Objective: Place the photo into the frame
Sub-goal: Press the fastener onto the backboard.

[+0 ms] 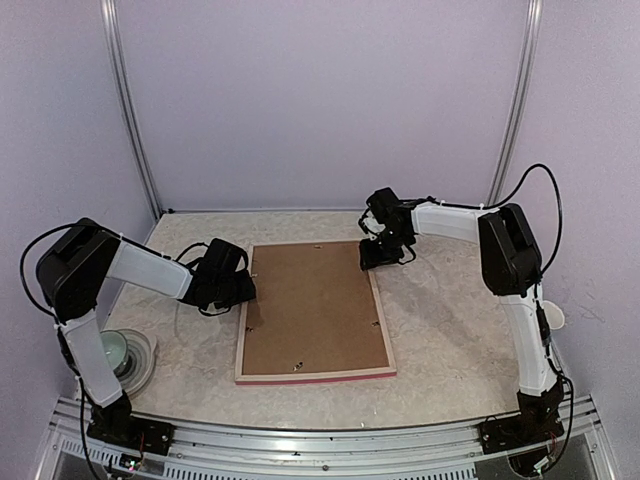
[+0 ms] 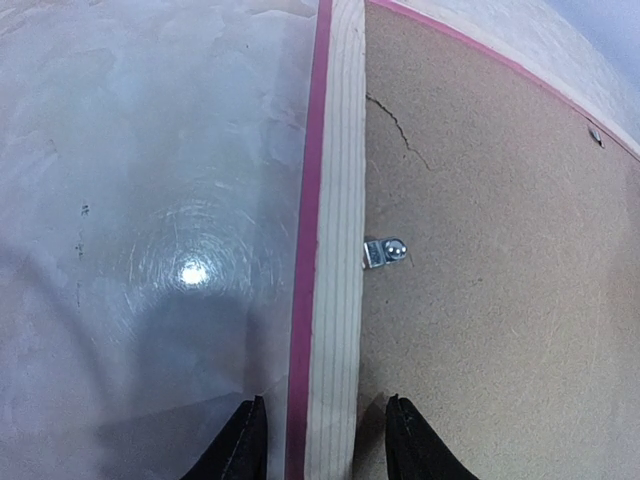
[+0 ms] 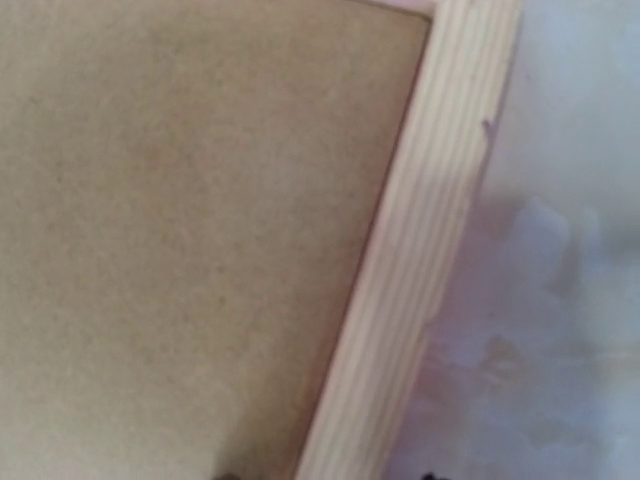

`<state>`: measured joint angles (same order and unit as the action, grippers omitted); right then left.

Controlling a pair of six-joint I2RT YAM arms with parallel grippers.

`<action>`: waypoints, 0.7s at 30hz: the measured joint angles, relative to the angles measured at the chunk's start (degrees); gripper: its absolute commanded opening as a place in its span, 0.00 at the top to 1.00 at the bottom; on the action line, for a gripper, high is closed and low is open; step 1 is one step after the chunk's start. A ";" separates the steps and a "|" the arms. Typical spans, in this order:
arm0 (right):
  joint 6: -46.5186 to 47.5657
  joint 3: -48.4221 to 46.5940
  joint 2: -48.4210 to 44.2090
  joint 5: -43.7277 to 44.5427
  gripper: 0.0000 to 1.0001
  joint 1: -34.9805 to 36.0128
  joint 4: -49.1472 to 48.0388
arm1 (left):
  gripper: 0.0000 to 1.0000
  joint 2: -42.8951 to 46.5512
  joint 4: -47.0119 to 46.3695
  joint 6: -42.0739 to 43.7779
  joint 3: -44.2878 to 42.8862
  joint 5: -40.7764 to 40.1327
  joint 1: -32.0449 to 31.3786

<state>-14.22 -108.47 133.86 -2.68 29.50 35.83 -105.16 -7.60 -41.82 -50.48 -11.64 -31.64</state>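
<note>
Frame lies face-down. Left gripper at 9 o'clock, right gripper at 1 o'clock — both part-open, straddling its sides, clamping nothing.

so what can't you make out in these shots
the photo: in no view; the backing board fills the frame, so what lies under it is hidden
right hand: its wrist view is blurred, fingertips cut off at the bottom edge; open or shut unclear
round thing near the left arm: top view, partly behind it
</note>
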 measured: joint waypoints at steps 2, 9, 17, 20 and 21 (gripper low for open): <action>-0.22 0.28 -0.26 0.09 0.58 0.00 0.24 | 0.59 0.00 0.00 -0.07 0.00 -0.02 0.00; -0.59 1.99 -1.36 -0.48 0.65 0.09 0.37 | 0.59 0.00 -0.09 -0.15 0.09 -0.37 -0.07; -1.68 2.14 -1.57 -1.25 0.45 -0.15 0.79 | 0.59 0.00 -0.09 -0.15 0.09 -0.44 -0.07; -2.03 1.18 -1.57 -1.42 0.43 -0.31 1.18 | 0.59 0.00 -0.09 -0.15 0.09 -0.44 -0.07; -2.16 0.66 -1.57 -1.40 0.43 -0.33 1.25 | 0.59 0.00 -0.07 -0.15 0.09 -0.44 -0.07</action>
<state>-16.38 -107.81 132.29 -4.08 29.17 37.08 -105.16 -7.66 -41.98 -50.39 -12.08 -31.70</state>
